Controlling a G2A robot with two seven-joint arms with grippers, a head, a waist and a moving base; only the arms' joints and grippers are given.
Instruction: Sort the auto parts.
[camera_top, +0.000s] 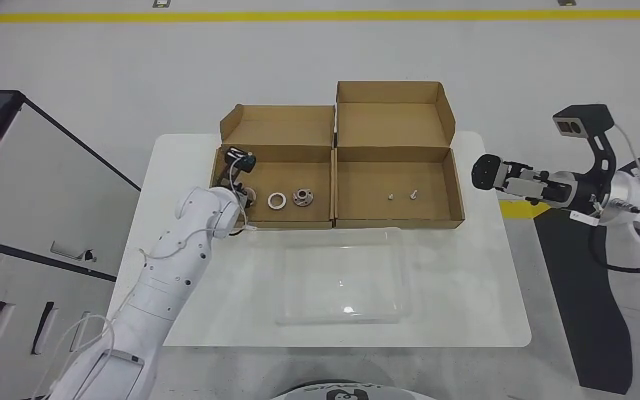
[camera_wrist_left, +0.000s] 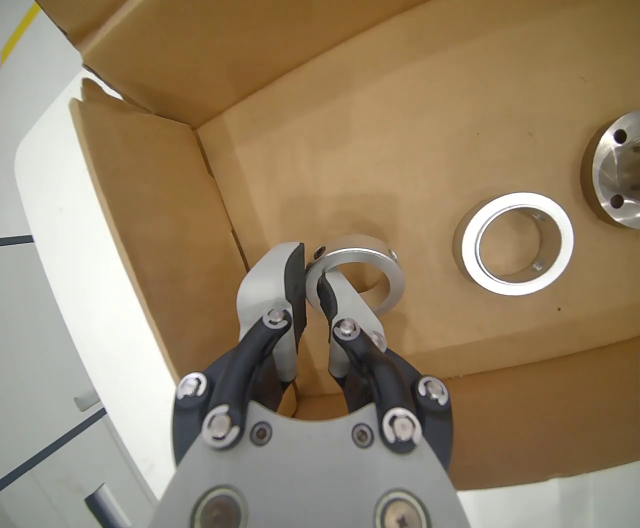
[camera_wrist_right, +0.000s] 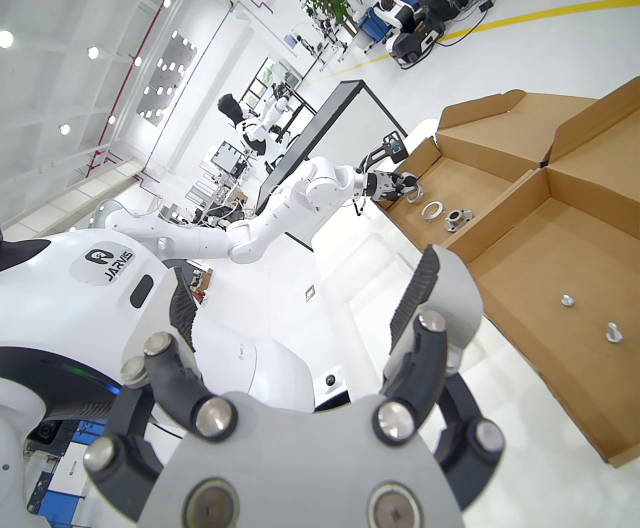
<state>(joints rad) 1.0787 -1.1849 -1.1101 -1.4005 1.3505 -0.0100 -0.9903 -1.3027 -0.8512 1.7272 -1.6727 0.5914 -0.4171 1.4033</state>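
My left gripper (camera_wrist_left: 312, 270) is shut on a metal collar ring (camera_wrist_left: 361, 257), one finger inside the ring and one outside, at the left end of the left cardboard box (camera_top: 275, 215). From the right wrist view this ring (camera_wrist_right: 415, 193) hangs just above the box floor. A second ring (camera_wrist_left: 515, 242) and a flanged hub (camera_wrist_left: 612, 170) lie further along the same box. Two small bolts (camera_top: 389, 197) (camera_top: 410, 192) lie in the right box (camera_top: 450, 180). My right gripper (camera_wrist_right: 300, 300) is open, holds nothing, and stays off the table's right edge (camera_top: 483, 172).
Both boxes have their lids folded open toward the back. A clear plastic tray (camera_top: 345, 280) lies on the white table (camera_top: 470, 290) in front of the boxes. A black-framed stand (camera_top: 40, 150) is beside the table on the left.
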